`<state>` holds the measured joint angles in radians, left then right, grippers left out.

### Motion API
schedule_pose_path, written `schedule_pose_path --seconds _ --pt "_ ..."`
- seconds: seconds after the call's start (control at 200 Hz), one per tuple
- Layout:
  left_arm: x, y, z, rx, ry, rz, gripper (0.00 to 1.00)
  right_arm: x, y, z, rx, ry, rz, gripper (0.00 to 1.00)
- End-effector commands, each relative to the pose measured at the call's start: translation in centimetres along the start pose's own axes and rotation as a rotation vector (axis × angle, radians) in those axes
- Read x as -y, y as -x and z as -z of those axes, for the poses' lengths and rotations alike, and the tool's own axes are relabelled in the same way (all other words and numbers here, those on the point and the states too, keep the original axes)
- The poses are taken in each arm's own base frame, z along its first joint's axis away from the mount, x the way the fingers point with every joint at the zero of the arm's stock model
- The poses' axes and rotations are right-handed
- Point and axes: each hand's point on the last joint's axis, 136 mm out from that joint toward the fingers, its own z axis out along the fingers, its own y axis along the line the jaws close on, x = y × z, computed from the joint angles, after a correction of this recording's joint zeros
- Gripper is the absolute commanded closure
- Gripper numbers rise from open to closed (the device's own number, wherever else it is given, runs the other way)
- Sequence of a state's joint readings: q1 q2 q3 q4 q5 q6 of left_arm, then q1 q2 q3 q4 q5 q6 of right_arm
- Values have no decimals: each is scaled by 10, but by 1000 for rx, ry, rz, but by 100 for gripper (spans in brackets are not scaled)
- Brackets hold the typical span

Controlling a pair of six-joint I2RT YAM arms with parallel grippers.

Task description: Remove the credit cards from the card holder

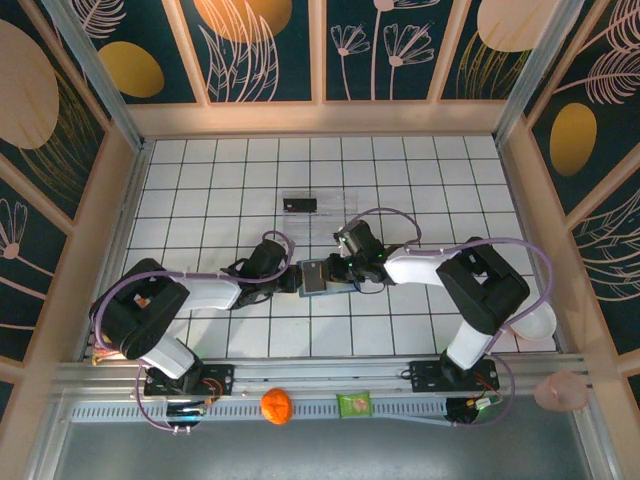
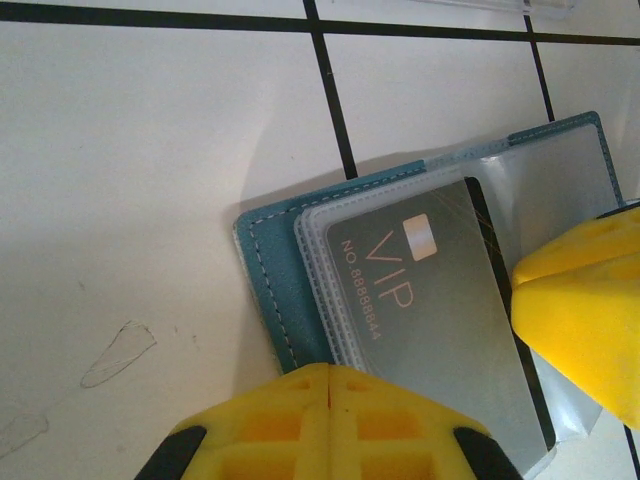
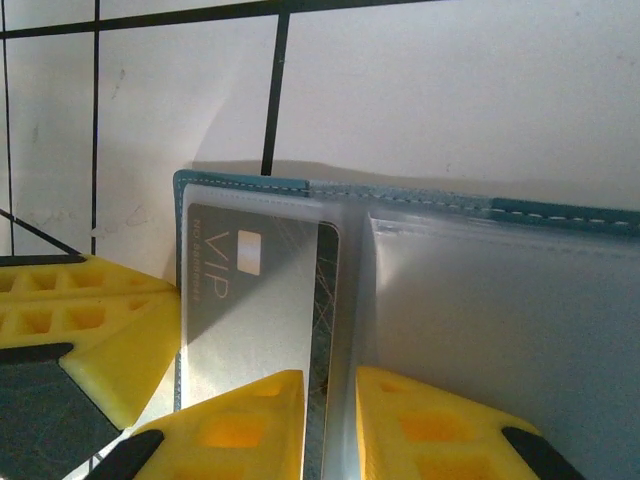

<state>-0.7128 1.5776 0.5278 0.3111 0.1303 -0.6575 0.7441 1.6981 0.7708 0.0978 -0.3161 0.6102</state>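
Note:
The teal card holder (image 1: 315,276) lies open on the white tiles between both grippers. In the left wrist view its teal cover (image 2: 268,270) frames clear sleeves, and a grey VIP credit card (image 2: 430,310) sits in one. My left gripper (image 2: 330,372) is shut, its tips on the holder's near edge (image 1: 292,280). My right gripper (image 3: 330,400) stands slightly open, tips down on the holder (image 1: 338,272). The dark edge of the VIP card (image 3: 250,310) shows in the gap. A black credit card (image 1: 299,204) lies farther back.
The black card rests on a clear plastic tray (image 1: 335,205) behind the holder. An orange ball (image 1: 276,405) and a green packet (image 1: 354,404) sit on the front rail. A white bowl (image 1: 535,325) stands at the right. Wooden walls enclose the floor.

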Motion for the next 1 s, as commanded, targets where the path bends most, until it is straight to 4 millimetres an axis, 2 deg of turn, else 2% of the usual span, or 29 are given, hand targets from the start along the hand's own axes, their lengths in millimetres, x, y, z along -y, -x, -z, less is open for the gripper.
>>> schedule_pose_path --seconds 0.0,0.115,0.305,0.45,0.621,0.736,0.851,0.946,0.996 --pt "-14 -18 -7 -66 44 -6 100 -12 5 -4 2 39 2 80" --pt "-12 -18 -7 -72 36 -8 100 -11 4 -5 -5 43 -6 82" --pt "-12 -18 -6 -69 36 -8 100 -4 4 -4 7 19 -19 100" --pt "-13 -19 -5 -69 38 -5 100 7 6 2 39 -37 -24 100" --pt "-15 -23 -5 -77 44 -7 100 30 4 11 68 -154 -30 100" --pt "-15 -22 -5 -76 45 -10 100 35 6 20 97 -195 -21 100" --pt "-15 -20 -5 -74 46 -14 100 27 15 28 128 -192 18 98" --pt "-14 -17 -3 -64 50 -19 100 -2 20 38 164 -76 77 87" --pt "-13 -14 0 -51 54 -22 100 -13 24 41 161 -43 99 85"
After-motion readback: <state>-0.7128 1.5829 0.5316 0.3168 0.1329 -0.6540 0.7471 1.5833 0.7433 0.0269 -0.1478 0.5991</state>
